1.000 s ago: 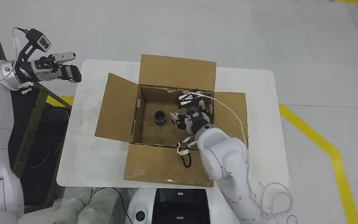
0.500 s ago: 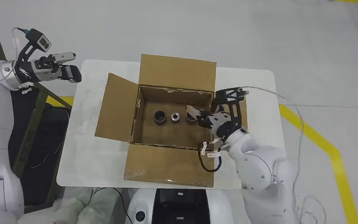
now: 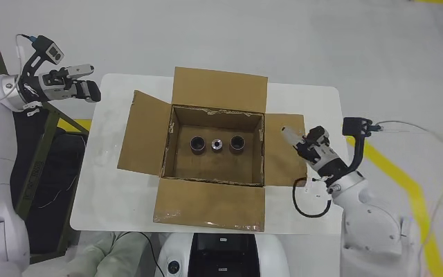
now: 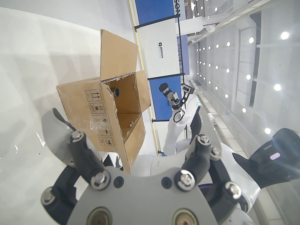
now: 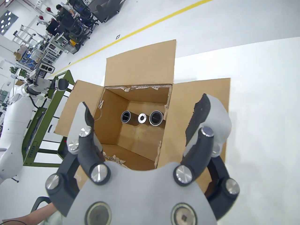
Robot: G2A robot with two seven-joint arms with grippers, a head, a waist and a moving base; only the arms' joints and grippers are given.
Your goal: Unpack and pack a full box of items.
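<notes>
On the white worktop the open box sits just ahead of the right tool, spread wide and empty, three seemingly metal cylinders inside.

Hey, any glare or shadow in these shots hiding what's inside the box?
Left wrist view: bright ceiling lamps flare, well off the open brown cardboard box. Top view: its walls shade the floor, but three round metal parts show plainly.

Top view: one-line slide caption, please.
Open brown cardboard box on white table, three round metal cylinders in a row inside; right gripper open over its side flap.
</notes>
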